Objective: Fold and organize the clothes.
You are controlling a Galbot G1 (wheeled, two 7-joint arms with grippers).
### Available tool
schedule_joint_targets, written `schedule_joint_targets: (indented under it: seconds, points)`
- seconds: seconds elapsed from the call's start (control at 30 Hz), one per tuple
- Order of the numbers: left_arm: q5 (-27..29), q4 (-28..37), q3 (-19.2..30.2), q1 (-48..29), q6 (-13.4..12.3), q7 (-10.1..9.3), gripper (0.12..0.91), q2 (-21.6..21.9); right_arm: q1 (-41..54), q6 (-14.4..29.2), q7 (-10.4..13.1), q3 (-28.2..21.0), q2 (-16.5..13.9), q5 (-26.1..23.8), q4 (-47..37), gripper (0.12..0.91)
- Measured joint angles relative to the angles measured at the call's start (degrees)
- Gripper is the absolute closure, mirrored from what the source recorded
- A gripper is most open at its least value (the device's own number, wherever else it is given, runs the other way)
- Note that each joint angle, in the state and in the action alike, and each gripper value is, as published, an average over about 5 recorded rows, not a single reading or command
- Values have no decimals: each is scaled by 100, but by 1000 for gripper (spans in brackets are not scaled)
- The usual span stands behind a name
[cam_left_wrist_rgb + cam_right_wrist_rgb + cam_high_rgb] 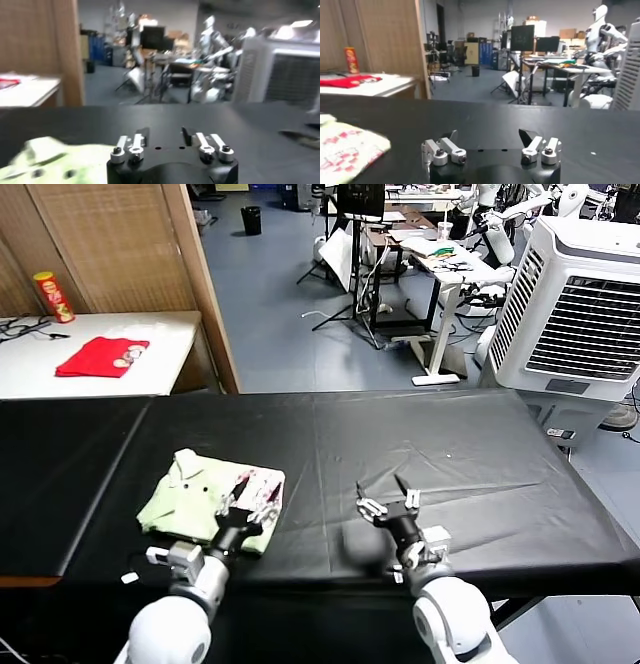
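Head view: your pale light-green cotton T-shirt with the reddish-pink printed patch (213, 501) lies folded into a compact packet on the black-covered bench (450, 444), toward the robot's left and near the front edge. The left pincer (255, 489) sits directly over the patch corner of the packet, jaws spread and nothing held. The right pincer (385, 492) hovers over bare cloth cover, well apart from the shirt, released and empty. On a separate white side table (160, 334) lie a small bright red folded garment (100, 356) and a red snack canister (52, 296); neither belongs to your job.

Judged risk: the left fingers are well clear of the top layer, so a withdrawal is unlikely to snag fabric and pull the fold open. The packet also sits near the front edge, so a drag toward the robot could tip it off.

Left wrist view: the left pincer (165, 136) shows clear daylight between its fingers, confirming release. The shirt (50, 160) appears only as a blurred green mass beside it.

Right wrist view: the right pincer (490, 137) stands wide and empty. The shirt's printed patch (345, 150) is seen off to the side, a separation the head view shows less plainly.
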Motion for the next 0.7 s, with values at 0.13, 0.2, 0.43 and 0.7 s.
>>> schedule_joint_targets:
  seconds: [0.13,0.2,0.43,0.7]
  points:
    - [10,-35,-121,46,-144,19,237,69,273,-415,126,-288,105,707,-160,227]
    - [43,-49,-208,87,-190,7,234,100,477,-620,149,-469,190,1097,-306,227]
    - [278,-100,-465,330,-340,-75,232,69,1229,-910,258,-1040,500,1952,-1050,227]
    - [283,-210,-694,582,-454,-177,232,26,1758,-827,318,-1248,832,2180,-1896,366]
